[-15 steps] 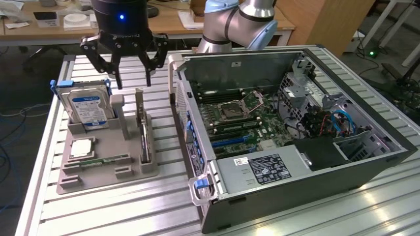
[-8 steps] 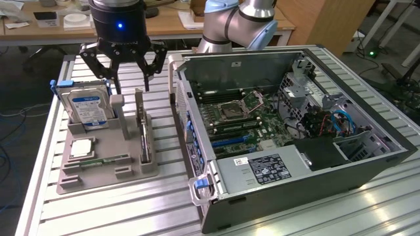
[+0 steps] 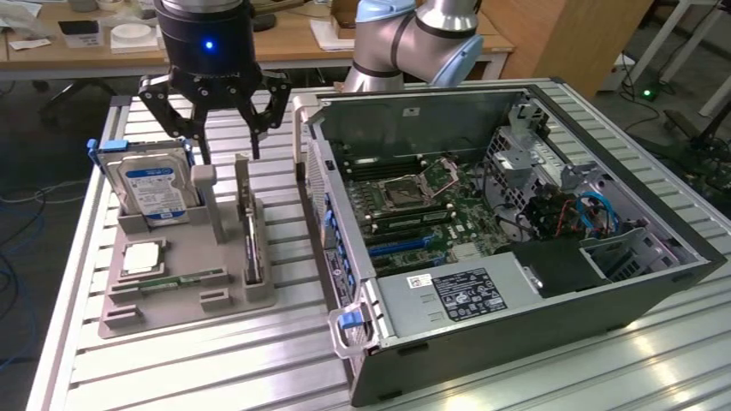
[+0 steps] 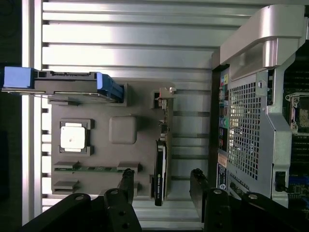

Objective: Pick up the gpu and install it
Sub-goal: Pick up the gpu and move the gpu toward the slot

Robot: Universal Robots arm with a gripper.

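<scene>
Table (image 3: 205,368) was ribbed brushed aluminium; parts holder (image 3: 222,257) matt grey plastic; computer case (image 3: 400,120) dull sheet metal; gpu (image 4: 160,174) had bare-metal end bracket.

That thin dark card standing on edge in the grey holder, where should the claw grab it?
Probably by its free top edge, from above, one finger on each flat face. The gpu stands upright on its long edge in a slot of the grey holder, so only the top is clear. The open gripper hangs over it.
</scene>
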